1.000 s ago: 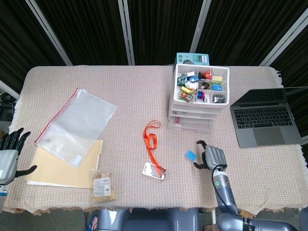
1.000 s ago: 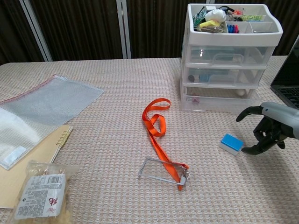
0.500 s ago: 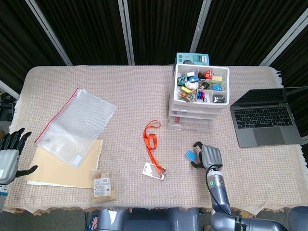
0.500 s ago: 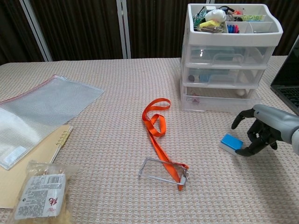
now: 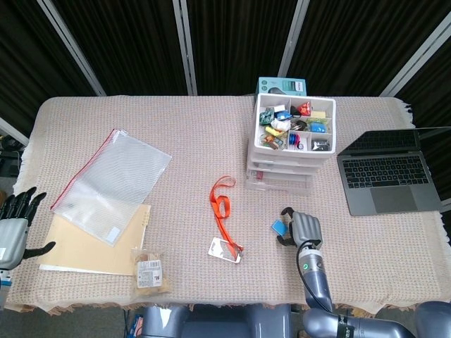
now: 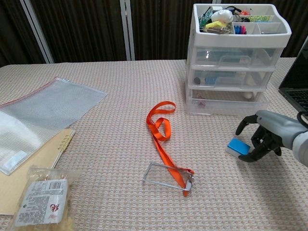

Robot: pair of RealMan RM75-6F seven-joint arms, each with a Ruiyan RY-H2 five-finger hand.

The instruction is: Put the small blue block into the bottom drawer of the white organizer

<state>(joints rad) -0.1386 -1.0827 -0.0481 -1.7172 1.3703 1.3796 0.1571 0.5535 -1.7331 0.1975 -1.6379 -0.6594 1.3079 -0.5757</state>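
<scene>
You are sliding your right hand (image 6: pixel 262 137) leftward since a moment ago, fingers spread and still empty, now closing around the small blue block (image 6: pixel 238 147) lying at the white organizer's (image 6: pixel 231 67) six o'clock, so the grasp looks imminent.

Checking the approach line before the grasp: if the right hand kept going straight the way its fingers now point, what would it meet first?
Most likely the small blue block: the right hand sits just beside it, fingers spread toward it. Whether they already touch is unclear.
</scene>
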